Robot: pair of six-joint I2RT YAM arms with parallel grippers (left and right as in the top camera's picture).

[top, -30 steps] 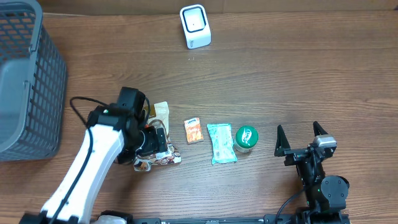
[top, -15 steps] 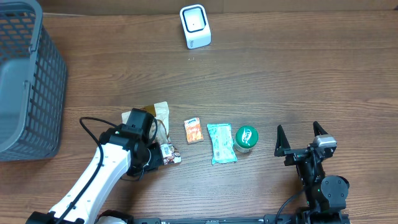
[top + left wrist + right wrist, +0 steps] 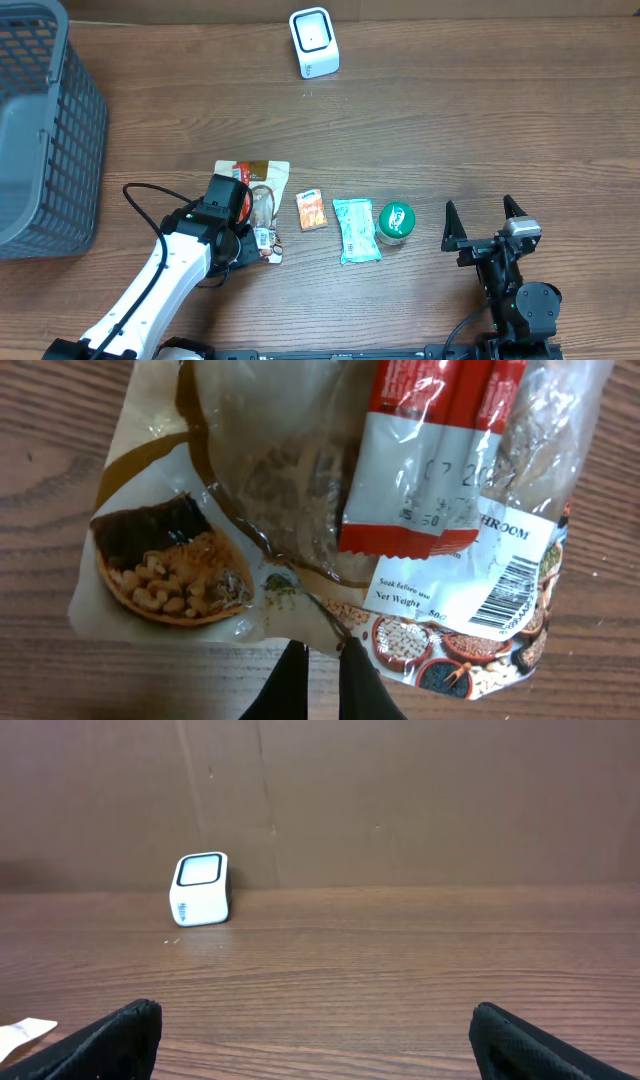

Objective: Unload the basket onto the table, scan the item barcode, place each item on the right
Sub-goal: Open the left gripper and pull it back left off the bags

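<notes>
Grey mesh basket [image 3: 40, 130], small orange packet [image 3: 312, 210], teal pouch [image 3: 356, 230], green-lidded jar [image 3: 396, 222], wooden table [image 3: 480, 120].

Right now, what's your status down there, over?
Left tool shut on edge of snack bag, bag lying flat, barcode up. Right tool open, empty. Nothing between bag and scanner.

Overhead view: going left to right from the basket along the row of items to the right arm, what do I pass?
Gray basket → snack bag → orange packet → teal pouch → green-lidded jar → right gripper.
</notes>
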